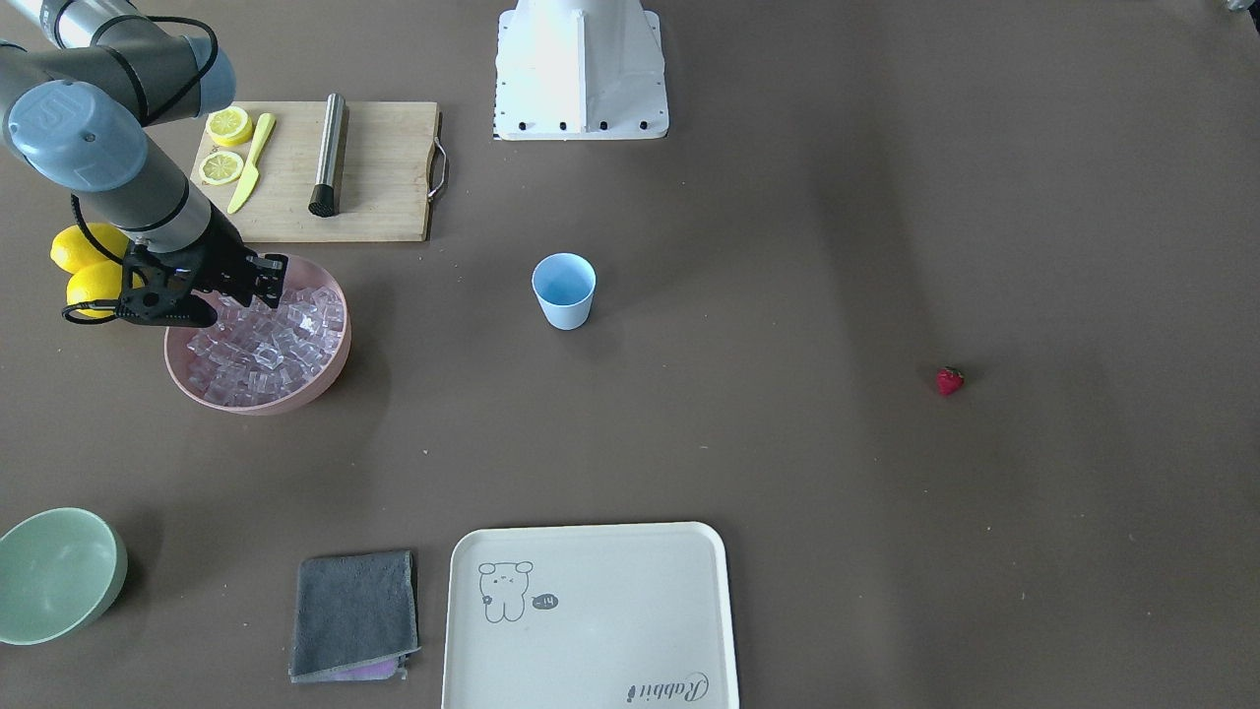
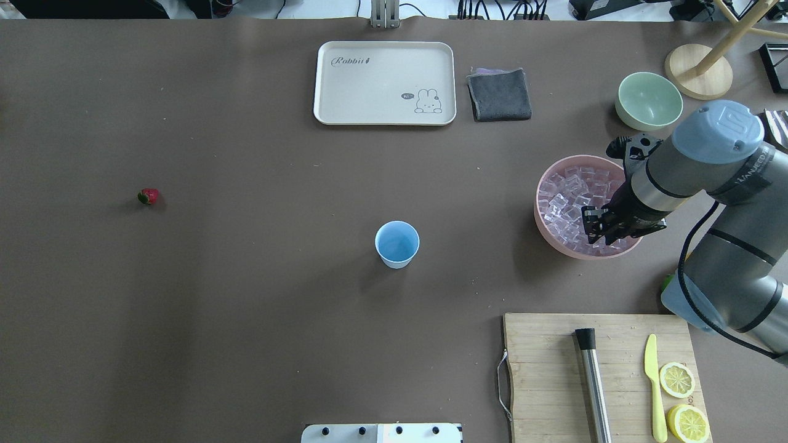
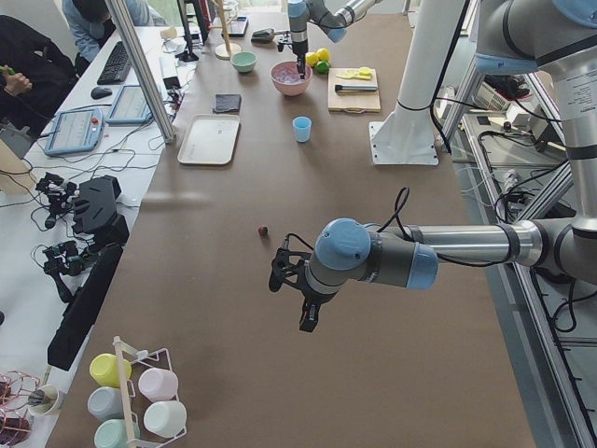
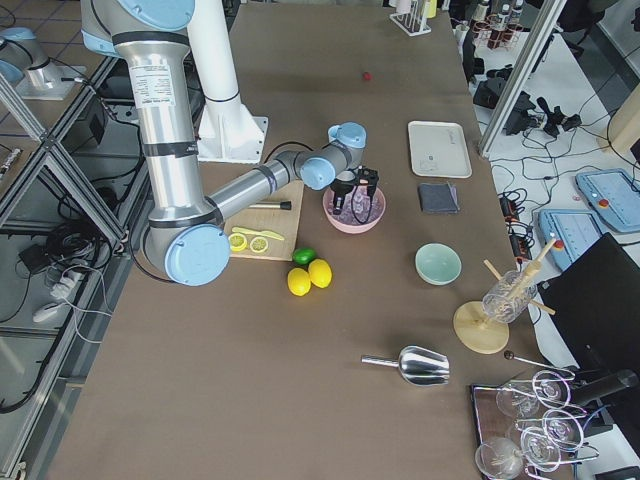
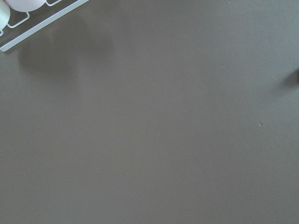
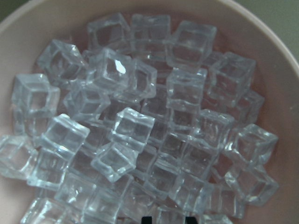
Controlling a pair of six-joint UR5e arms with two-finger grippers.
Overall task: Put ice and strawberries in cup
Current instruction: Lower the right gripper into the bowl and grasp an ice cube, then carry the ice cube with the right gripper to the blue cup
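Observation:
The pale blue cup [image 2: 397, 244] stands upright and empty mid-table, also in the front view [image 1: 564, 290]. The ice [image 6: 135, 130] fills a wide pink bowl [image 2: 542, 221] to the cup's right in the overhead view. My right gripper [image 2: 600, 224] hangs just over the ice at the bowl's near side, fingers a little apart with nothing held; in the front view it [image 1: 266, 281] is at the bowl's rim. The strawberry [image 2: 148, 196] lies alone far left. My left gripper [image 3: 306, 317] hovers over bare table short of the strawberry; it is wide open.
A cutting board [image 2: 554, 369] with a metal muddler, a yellow knife and lemon slices lies near the right arm's base. Whole lemons [image 1: 84, 266] sit beside the pink bowl. A green bowl [image 2: 649, 100], a grey cloth [image 2: 498, 93] and a cream tray [image 2: 385, 83] line the far edge.

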